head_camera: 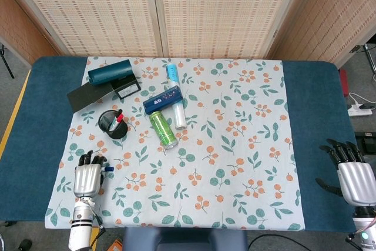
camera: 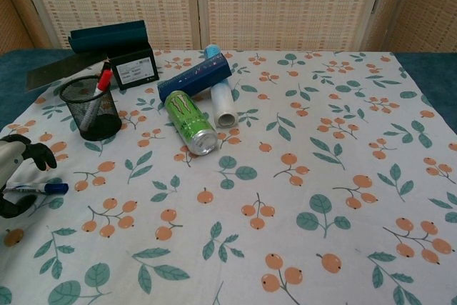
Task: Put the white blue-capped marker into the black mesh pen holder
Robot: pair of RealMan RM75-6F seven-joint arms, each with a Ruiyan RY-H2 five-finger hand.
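- Left hand (head_camera: 87,177): over the white blue-capped marker (camera: 39,188), fingers curled around it; actual grip cannot be confirmed.
- Marker: lying flat on the tabletop (head_camera: 311,121), near the black mesh pen holder (head_camera: 111,124).
- Right hand (head_camera: 352,174): fingers spread, holding nothing.

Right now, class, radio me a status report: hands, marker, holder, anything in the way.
Left hand over the marker, no grip seen. Right hand idle, apart. Marker flat on the cloth. Holder upright, red pen inside; path clear.
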